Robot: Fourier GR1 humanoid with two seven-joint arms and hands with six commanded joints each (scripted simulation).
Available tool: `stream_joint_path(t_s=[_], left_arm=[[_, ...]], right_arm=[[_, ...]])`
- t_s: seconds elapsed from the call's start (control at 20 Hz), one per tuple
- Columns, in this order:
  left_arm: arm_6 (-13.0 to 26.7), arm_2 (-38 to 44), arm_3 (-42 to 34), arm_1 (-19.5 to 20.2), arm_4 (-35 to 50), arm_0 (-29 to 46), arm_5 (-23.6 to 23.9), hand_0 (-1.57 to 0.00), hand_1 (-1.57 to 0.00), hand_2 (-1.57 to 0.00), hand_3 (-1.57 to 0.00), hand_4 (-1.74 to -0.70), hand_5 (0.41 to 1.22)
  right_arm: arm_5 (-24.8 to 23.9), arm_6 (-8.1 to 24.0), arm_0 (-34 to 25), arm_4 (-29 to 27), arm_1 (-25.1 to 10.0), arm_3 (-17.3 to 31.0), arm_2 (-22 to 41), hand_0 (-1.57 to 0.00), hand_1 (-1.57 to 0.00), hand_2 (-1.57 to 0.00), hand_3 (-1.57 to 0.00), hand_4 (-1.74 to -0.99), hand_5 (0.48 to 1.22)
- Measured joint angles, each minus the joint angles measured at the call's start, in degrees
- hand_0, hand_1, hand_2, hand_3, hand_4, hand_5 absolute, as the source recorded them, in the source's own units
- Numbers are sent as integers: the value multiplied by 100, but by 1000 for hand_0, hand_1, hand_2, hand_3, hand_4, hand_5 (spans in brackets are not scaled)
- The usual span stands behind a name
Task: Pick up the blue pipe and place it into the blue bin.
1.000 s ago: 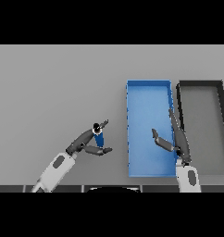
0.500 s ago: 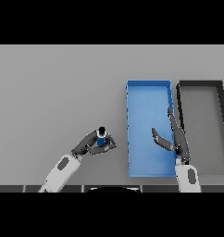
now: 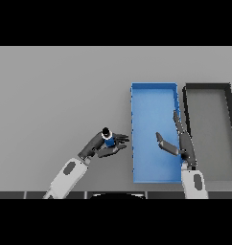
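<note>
Near the front of the grey table, left of centre in the head view, the left hand is pinching the blue pipe between thumb and curled fingers. It is a short blue piece with a dark cap on top, standing roughly upright in the grip. Whether it is clear of the tabletop or resting on it I cannot tell. Just to its right the blue bin is lying lengthwise, running from near to far, with nothing showing inside it, and the pipe is sitting outside its left wall. Over the near right part of that bin the right hand is hovering with fingers straight and thumb spread, holding nothing. Further right, a dark bin is lying beside the blue one.

As I judge it, the risk is in the carry to the right: the pipe is small and only pinched, so it could slip or tip out, or catch on the bin's left wall if carried too low
</note>
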Motion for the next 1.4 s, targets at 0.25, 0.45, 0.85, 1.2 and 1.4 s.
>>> stream_joint_path(t_s=[0.25, 0.45, 0.85, 1.2, 1.4], left_arm=[[276, 70, -448, -54, 77, -277, -201, -1557, -1559, -1561, -1560, -1466, 1217], [740, 61, -733, -99, 108, -427, -360, -1565, -1566, -1567, -1567, -1467, 1219], [831, 49, -742, -222, -182, -251, -446, -1570, -1570, -1570, -1570, -1466, 1220], [845, 174, -727, -350, -211, -316, -659, -1571, -1571, -1571, -1571, -1467, 1221], [920, 188, -755, -433, -304, -296, -730, -1571, -1571, -1571, -1571, -1467, 1221]], right_arm=[[-46, -117, 38, 149, -62, 46, 13, 1, 1, 1, 1, -1176, 643], [-63, -62, -40, 109, -109, -13, -48, 1, 1, 1, 1, -1155, 642], [-815, -155, 1218, 784, 394, -903, 224, 1, 1, 1, 1, -1191, 642], [193, 221, 1270, -770, 154, -2023, 199, 1, -29, -120, -1, -1215, 607], [903, 1444, 451, -1644, -451, -2394, 335, 1, -11, -106, 0, -1247, 568]])
